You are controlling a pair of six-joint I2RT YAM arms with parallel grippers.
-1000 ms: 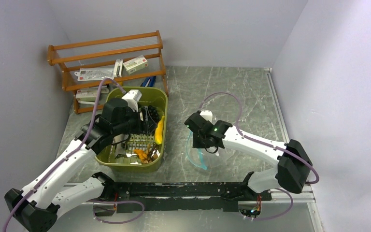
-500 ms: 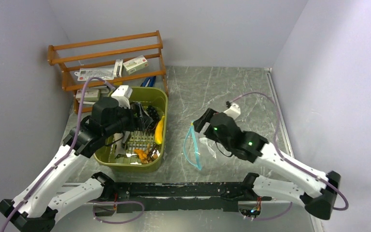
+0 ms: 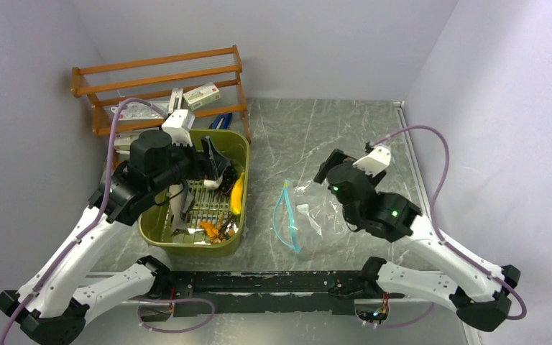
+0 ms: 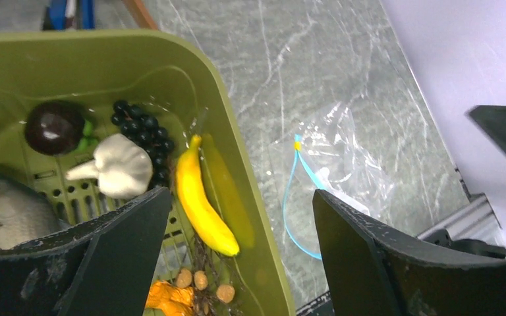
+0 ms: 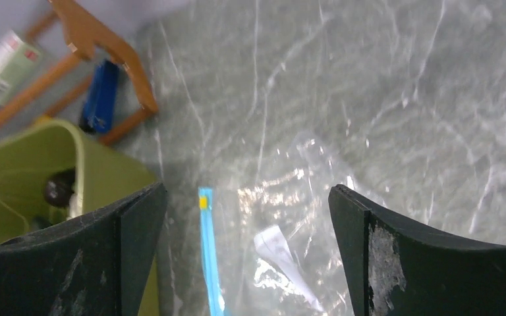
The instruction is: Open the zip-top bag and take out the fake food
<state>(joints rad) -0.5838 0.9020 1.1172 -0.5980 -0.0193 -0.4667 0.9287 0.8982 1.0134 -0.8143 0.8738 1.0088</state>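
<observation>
The zip-top bag [image 3: 303,213] lies flat on the table right of the bin, its blue zip strip [image 3: 283,217] gaping, and only a white paper slip shows inside. The fake food sits in the green bin [image 3: 187,248]: banana [image 4: 201,197], grapes [image 4: 141,128], mushroom [image 4: 122,164], fish [image 4: 10,210], brown round piece [image 4: 54,126], orange bits [image 4: 168,296]. Above the bin's right side hangs my left gripper [image 4: 240,197], open and empty. My right gripper [image 5: 247,191] hovers open above the bag [image 5: 290,217], apart from it.
A wooden rack [image 3: 158,79] with small boxes stands at the back left behind the bin. A blue item [image 5: 102,95] lies at the rack's foot. The black base rail [image 3: 273,282] runs along the near edge. Walls close in left, back and right.
My right gripper opened, let go of the bag and drew back to the right; the bag settled flat on the table. My left gripper opened wider over the bin.
</observation>
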